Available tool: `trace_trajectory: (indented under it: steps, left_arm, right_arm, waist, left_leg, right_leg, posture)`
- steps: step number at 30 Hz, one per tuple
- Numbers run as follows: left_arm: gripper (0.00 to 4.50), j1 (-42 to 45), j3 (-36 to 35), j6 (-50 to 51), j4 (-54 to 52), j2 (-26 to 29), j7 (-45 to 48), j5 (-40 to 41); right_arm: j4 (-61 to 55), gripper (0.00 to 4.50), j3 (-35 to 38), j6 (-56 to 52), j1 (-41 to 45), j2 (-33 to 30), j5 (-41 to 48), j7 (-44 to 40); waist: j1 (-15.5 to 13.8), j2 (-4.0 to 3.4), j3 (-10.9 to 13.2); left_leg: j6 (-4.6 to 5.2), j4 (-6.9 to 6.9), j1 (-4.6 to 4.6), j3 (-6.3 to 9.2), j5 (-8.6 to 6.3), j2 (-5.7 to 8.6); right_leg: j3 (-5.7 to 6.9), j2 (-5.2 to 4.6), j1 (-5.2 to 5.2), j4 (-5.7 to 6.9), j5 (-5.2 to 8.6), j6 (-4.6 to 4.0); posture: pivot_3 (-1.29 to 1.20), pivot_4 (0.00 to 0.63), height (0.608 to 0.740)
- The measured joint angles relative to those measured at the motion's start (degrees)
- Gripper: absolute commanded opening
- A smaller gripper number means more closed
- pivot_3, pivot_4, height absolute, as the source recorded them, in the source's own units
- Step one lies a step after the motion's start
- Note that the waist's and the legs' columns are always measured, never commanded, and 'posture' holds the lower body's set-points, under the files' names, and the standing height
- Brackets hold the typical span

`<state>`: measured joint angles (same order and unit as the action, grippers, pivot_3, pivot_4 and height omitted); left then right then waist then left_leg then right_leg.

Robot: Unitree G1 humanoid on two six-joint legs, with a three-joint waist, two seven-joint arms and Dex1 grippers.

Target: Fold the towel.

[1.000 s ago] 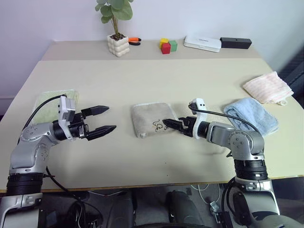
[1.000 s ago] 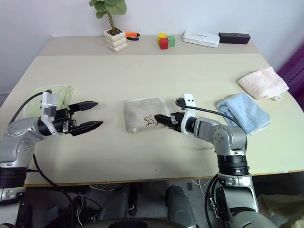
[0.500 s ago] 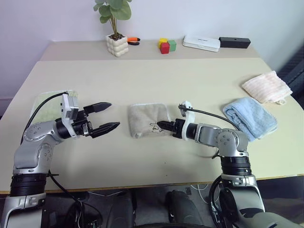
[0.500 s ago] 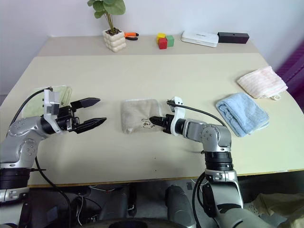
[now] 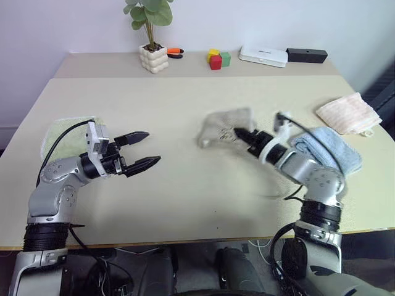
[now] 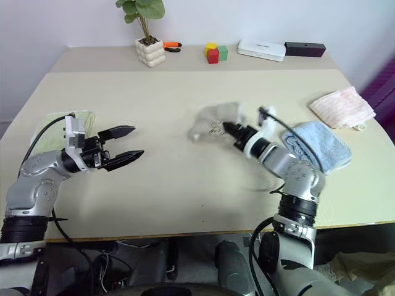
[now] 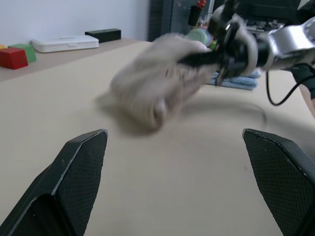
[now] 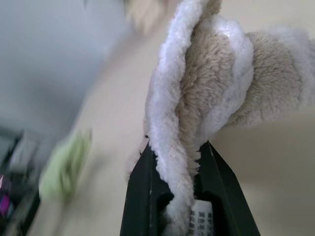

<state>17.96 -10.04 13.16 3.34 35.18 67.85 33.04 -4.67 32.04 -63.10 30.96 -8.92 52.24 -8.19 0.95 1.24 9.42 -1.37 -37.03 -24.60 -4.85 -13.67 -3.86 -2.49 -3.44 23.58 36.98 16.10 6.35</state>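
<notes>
R gripper [image 8: 178,169] pinching towel [image 8: 216,98], green cloth [image 8: 64,164] behind

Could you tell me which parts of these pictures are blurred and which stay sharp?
Left eye view: the towel and right gripper are smeared, the left gripper crisp. Left wrist view: the towel is a soft blur, the black fingers sharp. Right wrist view: the towel's pile is sharp, the background streaked.

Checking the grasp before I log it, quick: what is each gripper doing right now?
Left gripper: open, holding nothing, above the table.
Right gripper: shut on the towel, which is lifted.
</notes>
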Motion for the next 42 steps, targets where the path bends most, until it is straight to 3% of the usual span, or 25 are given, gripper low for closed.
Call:
trace_trajectory:
  steps: [5,15,22,30,37,42]
  left_arm:
    - [4.50,2.1,0.8,-0.2,1.2,-1.7,0.7,0.0]
    - [4.50,7.9,3.2,-2.4,8.1,-3.8,4.2,-1.3]
    - [4.50,9.0,4.0,-2.6,10.1,-3.7,8.1,-1.3]
    - [4.50,7.0,7.5,-4.7,9.3,-0.8,13.7,-4.0]
    - [4.50,6.9,7.5,-4.9,9.3,-0.9,13.0,-4.1]
    - [4.50,6.7,6.9,-4.9,9.2,-0.9,12.3,-4.0]
  right_arm:
    - [-2.6,0.03,11.7,3.8,-0.3,-3.7,9.0,8.5]
    - [-5.3,0.03,20.2,13.4,-6.6,-9.0,16.3,18.5]
    - [-8.8,0.03,19.7,17.6,-15.1,-7.6,21.5,22.7]
    - [-3.6,0.03,14.3,22.1,-23.2,-7.9,17.5,16.5]
    - [-2.3,0.03,11.8,24.6,-20.9,-8.3,16.9,15.8]
    - [-2.8,0.03,11.6,25.6,-18.2,-9.5,21.6,15.0]
  waist:
    - [-0.1,-0.01,0.0]
    - [0.1,-0.03,0.0]
    - [0.2,-0.04,0.0]
    - [0.2,-0.04,0.0]
    - [0.2,-0.07,0.0]
    - [0.1,-0.09,0.0]
  left_leg:
    - [0.00,-0.01,-0.01,-0.01,0.00,0.02]
    - [0.01,0.01,0.00,0.00,0.00,0.01]
    - [0.01,0.01,0.01,0.02,0.00,0.01]
    - [0.01,0.00,0.02,0.01,0.00,0.02]
    - [0.01,0.01,0.03,0.03,0.00,0.01]
    - [0.01,0.00,0.03,0.02,0.00,0.01]
  right_leg:
    - [-0.01,-0.02,-0.01,-0.01,0.00,0.00]
    - [-0.06,0.03,0.00,-0.02,0.02,0.03]
    - [-0.08,0.04,-0.02,-0.01,0.02,0.02]
    - [-0.10,0.01,-0.03,-0.02,0.12,-0.15]
    - [-0.10,0.03,-0.02,-0.01,0.11,-0.14]
    - [-0.11,0.02,-0.03,-0.01,0.11,-0.13]
  posture:
    - [0.00,0.150,0.735]
    - [0.00,0.150,0.735]
    - [0.00,0.150,0.735]
    - [0.00,0.150,0.735]
    - [0.00,0.150,0.735]
    - [0.00,0.150,0.735]
